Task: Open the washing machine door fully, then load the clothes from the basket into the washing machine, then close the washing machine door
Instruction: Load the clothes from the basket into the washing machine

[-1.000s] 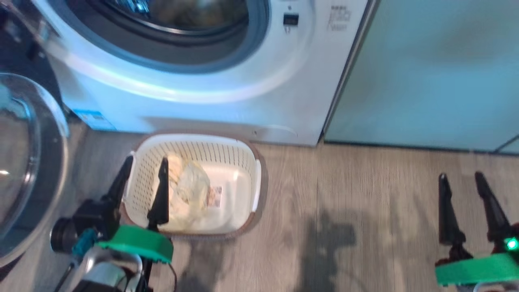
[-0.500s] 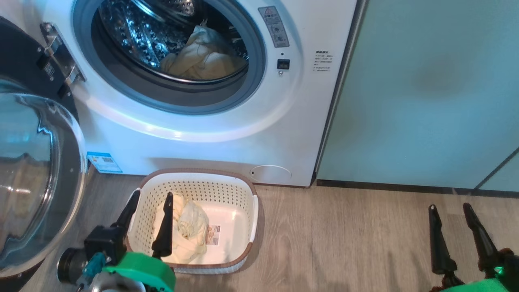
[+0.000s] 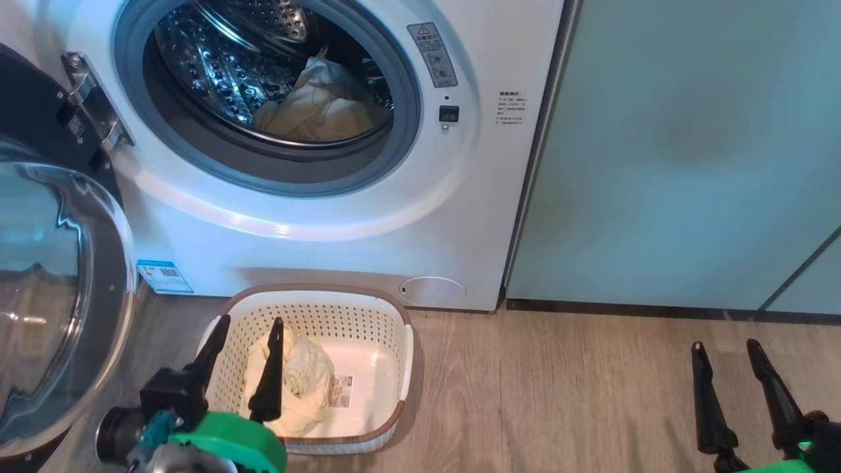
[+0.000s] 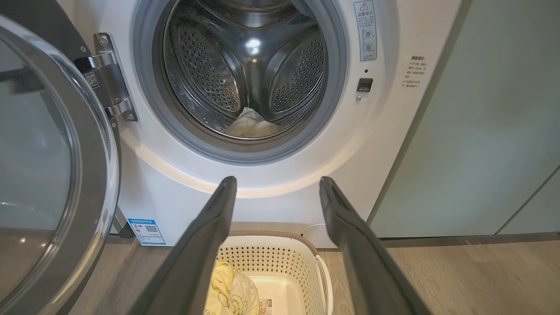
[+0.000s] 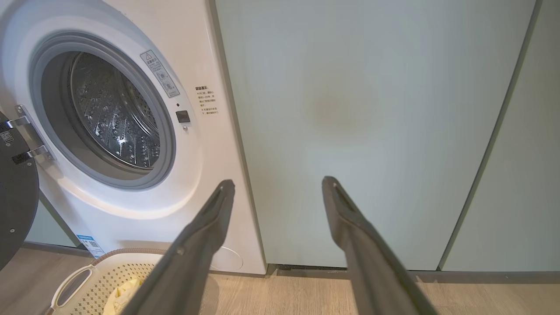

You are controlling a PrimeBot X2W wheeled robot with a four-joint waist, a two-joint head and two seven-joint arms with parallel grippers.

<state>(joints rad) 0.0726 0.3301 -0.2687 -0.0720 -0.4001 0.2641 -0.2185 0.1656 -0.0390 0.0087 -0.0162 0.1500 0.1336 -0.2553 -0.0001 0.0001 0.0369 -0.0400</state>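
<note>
The washing machine (image 3: 368, 217) stands with its door (image 3: 52, 295) swung wide open to the left, glass bowl facing me. One pale yellow garment (image 3: 315, 108) lies inside the drum (image 4: 251, 124). The basket (image 3: 387, 407) sits on the floor before the machine and holds more pale yellow clothes (image 3: 299, 378) at its left side. My left gripper (image 3: 248, 327) hovers open above the basket's left part, nothing between its fingers. My right gripper (image 3: 723, 348) stands open at the lower right over bare floor, far from the basket. In the left wrist view the basket (image 4: 302, 253) lies below the fingers.
Pale green cabinet panels (image 3: 690, 151) fill the wall right of the machine. Grey wood floor (image 3: 558, 394) stretches from the basket to my right gripper. The open door takes up the room at the left.
The head camera has tilted up, bringing the drum and the garment inside it into the picture. Both grippers stay open and hold their places relative to the basket and floor.
</note>
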